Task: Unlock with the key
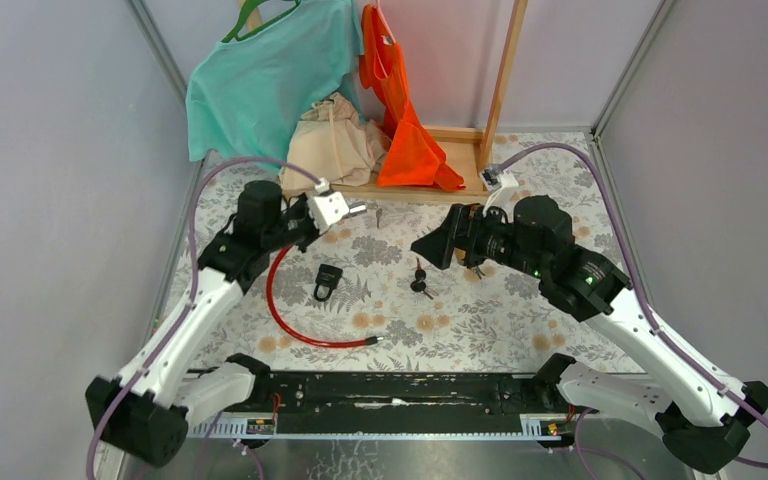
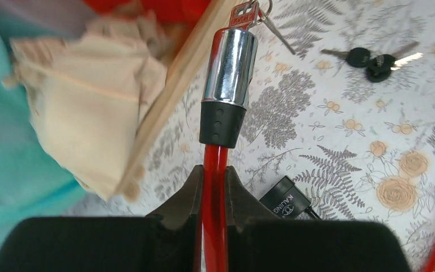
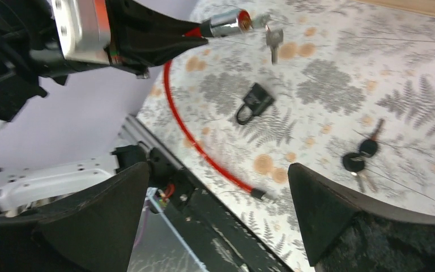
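- Gripping the red cable (image 2: 214,218) just below its black collar (image 2: 222,122), the left claw (image 2: 215,175) is clamped tight on it and holds the lock's chrome barrel (image 2: 230,65) up off the table (image 1: 520,320)
- A key (image 2: 242,12) shows right at the tip of the barrel, with a ring and a second key (image 2: 276,33) hanging from it; how deep the key sits I cannot tell
- The right claw (image 3: 218,170) has its fingers spread wide with nothing between them, and it hangs over the table facing the barrel, near it but apart
- From the left claw the red cable curves down across the table, and its free end (image 1: 373,341) lies near the front edge
- A black padlock (image 1: 328,281) lies flat just beside the curve of the cable
- A pair of black-headed keys (image 1: 420,282) lies on the table between the padlock and the right claw, touched by neither claw
- At the back stands a wooden rack (image 1: 500,90) with a teal shirt (image 1: 260,80) and an orange garment (image 1: 405,140) hanging on it, and a beige bag (image 1: 335,145) rests on its base
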